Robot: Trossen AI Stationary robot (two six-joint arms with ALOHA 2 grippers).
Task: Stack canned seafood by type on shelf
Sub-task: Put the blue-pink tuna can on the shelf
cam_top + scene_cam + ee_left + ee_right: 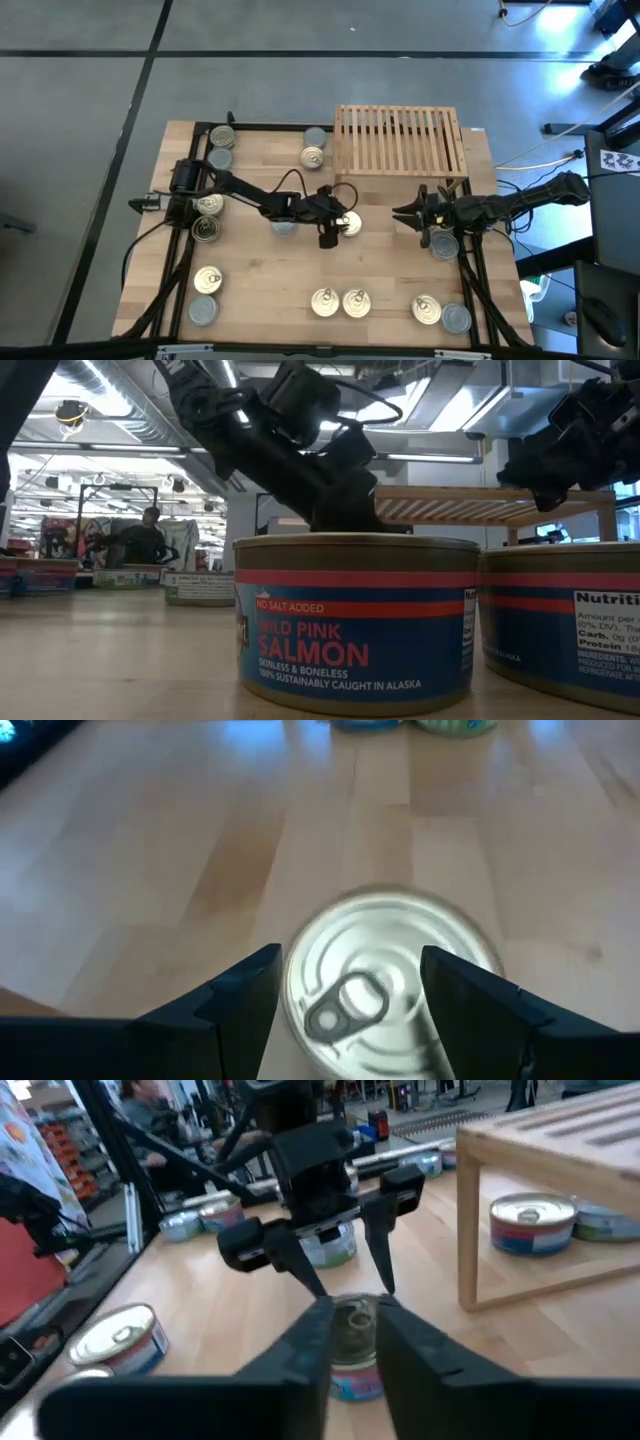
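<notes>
Tin [349,223] at the table's middle, pull-tab top up, is the target; it stands on the bare wood in front of the shelf [398,139], clearly apart from it. The left gripper [337,226] hangs over this tin with its fingers only part open, the right one over the lid inside the rim in the left wrist view, not yet touching it. I judge the step to be the reach for a grasp, with nothing lifted so far. Next the fingers must drop around the wall and close squarely, since a flat round tin can slip from a shallow pinch. The shelf top looks bare from above, though two tins [530,1222] sit under it. The right gripper [412,213] waits just beside the shelf's front edge, fingers nearly pressed together, holding nothing. Other tins [341,302] lie scattered near the table's edges.
</notes>
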